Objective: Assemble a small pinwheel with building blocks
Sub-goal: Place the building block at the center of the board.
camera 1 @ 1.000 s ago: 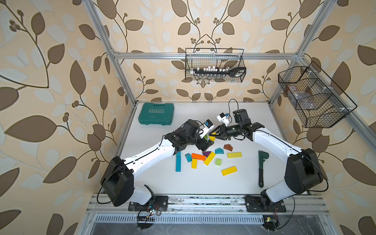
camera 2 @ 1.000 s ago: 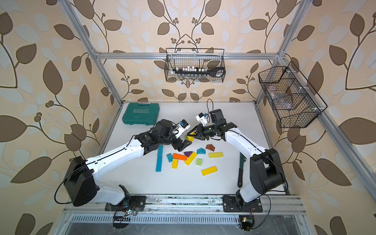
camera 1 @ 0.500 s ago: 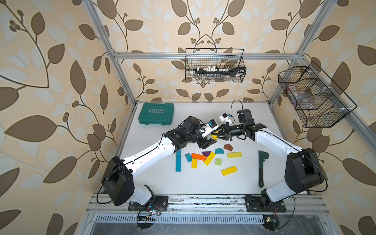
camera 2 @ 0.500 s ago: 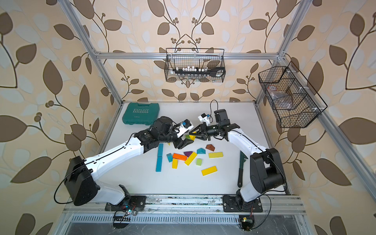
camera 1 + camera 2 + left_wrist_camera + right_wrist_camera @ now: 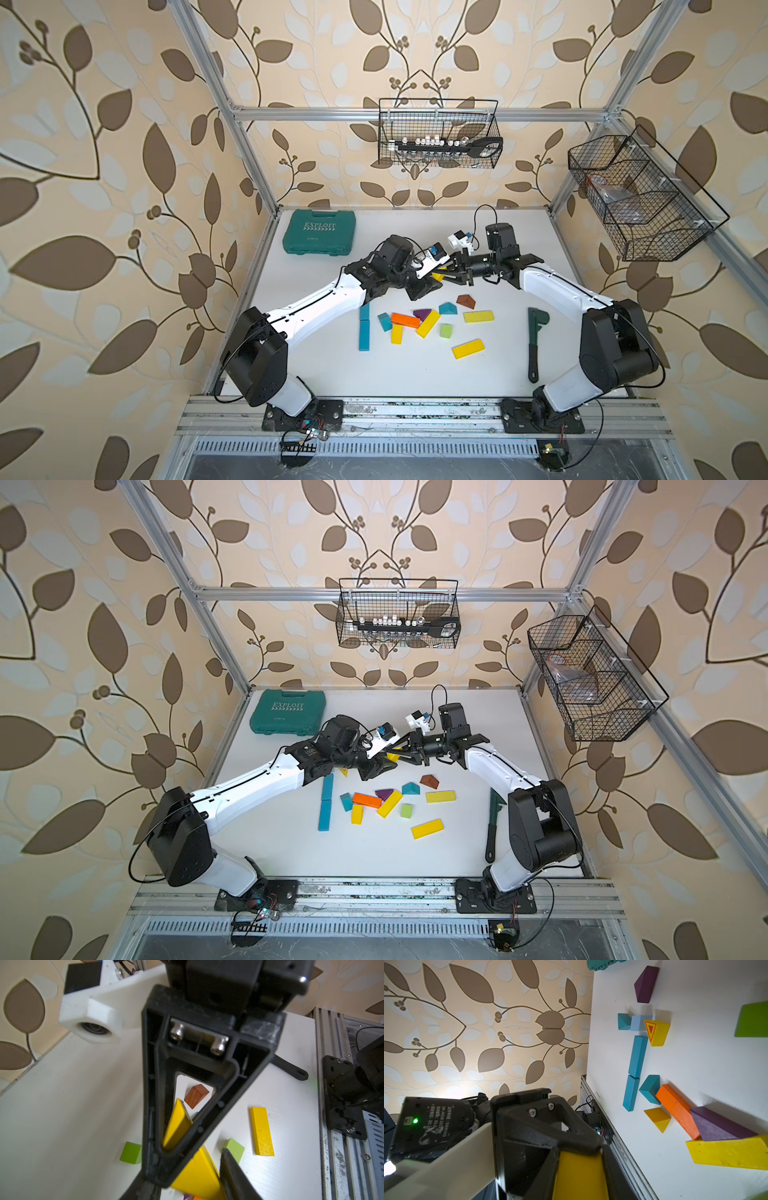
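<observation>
Jaws of the right gripper (image 5: pixel 448 277) are clamped tight on a glossy yellow bar (image 5: pixel 178 1125), held in the air above the white table (image 5: pixel 316 374). Those of the left gripper (image 5: pixel 429 286) flank the bar's other end; whether they press it is unclear. Other coloured blocks (image 5: pixel 405 320) lie scattered on the table nearby.

Everything is being carried by a white bench (image 5: pixel 407 374). A teal tool case (image 5: pixel 319 237) is being borne flat at its far left corner, and a dark green wrench (image 5: pixel 535 340) is being borne near its right edge. Between them, loose building blocks (image 5: pixel 478 316) are being carried: two teal bars (image 5: pixel 364 328) end to end, an orange bar (image 5: pixel 405 320) touching a purple wedge (image 5: pixel 422 313), four yellow bars (image 5: pixel 468 348), a green cube (image 5: pixel 446 331), a brown wedge (image 5: pixel 466 301) and a teal wedge (image 5: pixel 448 308).
</observation>
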